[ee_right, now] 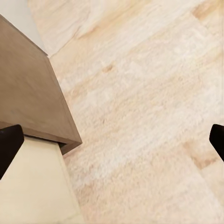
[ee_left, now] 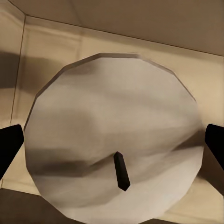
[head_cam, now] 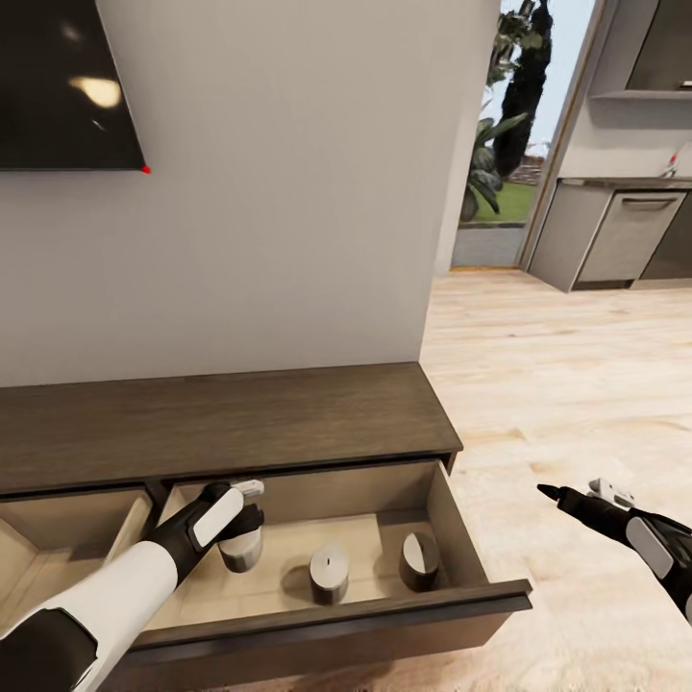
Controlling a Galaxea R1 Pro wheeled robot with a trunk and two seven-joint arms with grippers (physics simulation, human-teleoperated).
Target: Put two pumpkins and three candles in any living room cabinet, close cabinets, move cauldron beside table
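— Dark-brown wood is seen along the pale wall: the cabinet (head_cam: 231,423). How is it set?

— Its right-hand drawer (head_cam: 452,524) is pulled out, and the pale beige inside is exposed. A second drawer (head_cam: 58,538) to the left of it is also pulled out.

— What is held in the right-hand drawer?

— Three candles. One grey candle (head_cam: 329,573) is stood upright near the drawer's middle, with a dark wick on its flat top. Another candle (head_cam: 419,560) is seen nearer the drawer's right wall, also upright. The third candle (head_cam: 240,550) is placed left of the middle one, under the left gripper (head_cam: 252,505).

— Is that third candle gripped?

— The left wrist view shows the candle's pale round top (ee_left: 114,140) and black wick between two dark fingertips (ee_left: 9,147), one at each side. The fingers are spread about as wide as the candle; whether they press on it cannot be told.

— And the other arm?

— The right gripper (head_cam: 577,498) is held over the light wooden floor (head_cam: 567,384), right of the cabinet, well apart from it. Its fingers are spread wide in the right wrist view, with nothing between them.
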